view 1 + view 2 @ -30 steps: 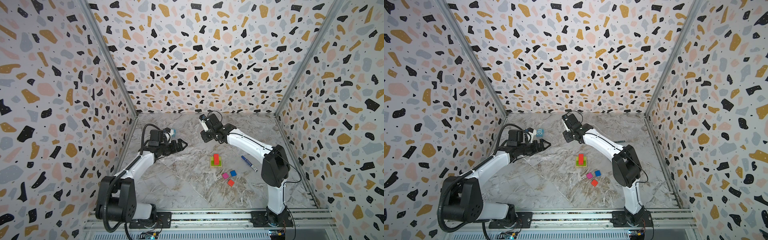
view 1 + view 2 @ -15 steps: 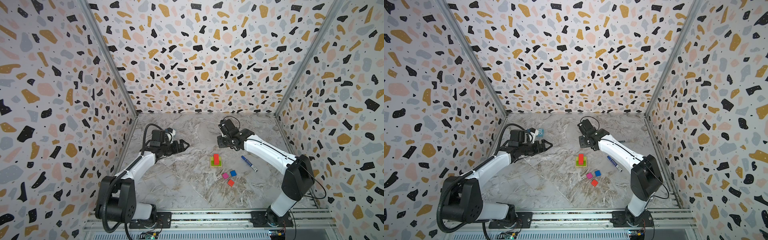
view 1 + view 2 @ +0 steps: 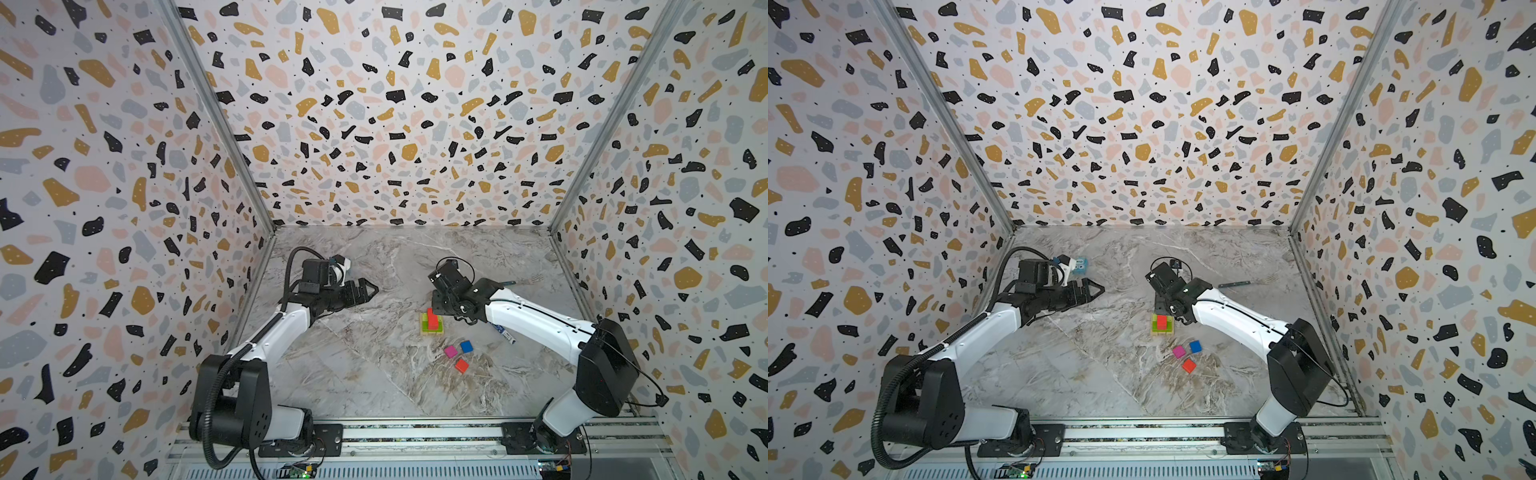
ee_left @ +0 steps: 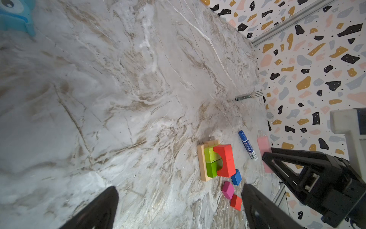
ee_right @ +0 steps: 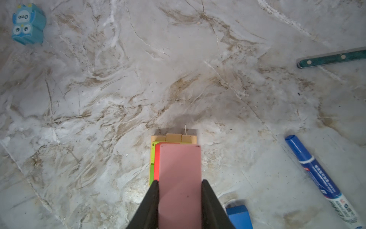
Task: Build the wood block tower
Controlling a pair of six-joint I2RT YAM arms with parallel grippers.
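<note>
While clamping pink block (image 5: 179,164) in right gripper (image 5: 181,181) over the tower (image 3: 431,324), lower onto red block (image 5: 156,160), square up, release gently; left gripper (image 3: 368,288) splayed, empty, well apart from tower.

Lit evenly and brightly, diffuse light from above. Only a soft sheen is seen on the table (image 3: 374,374). Faint, soft-edged shadows are cast under the arms (image 3: 536,320) in both top views. A short grey shadow lies beside the tower (image 5: 174,138) in the right wrist view. Walls (image 3: 104,208) are splayed outward by the wide lens. In the left wrist view, the left gripper (image 4: 180,188) fingers (image 4: 99,210) are blurred, as is the box (image 4: 15,17) at the edge. The pink block (image 5: 179,188), close to the lens, is rendered slightly soft.
</note>
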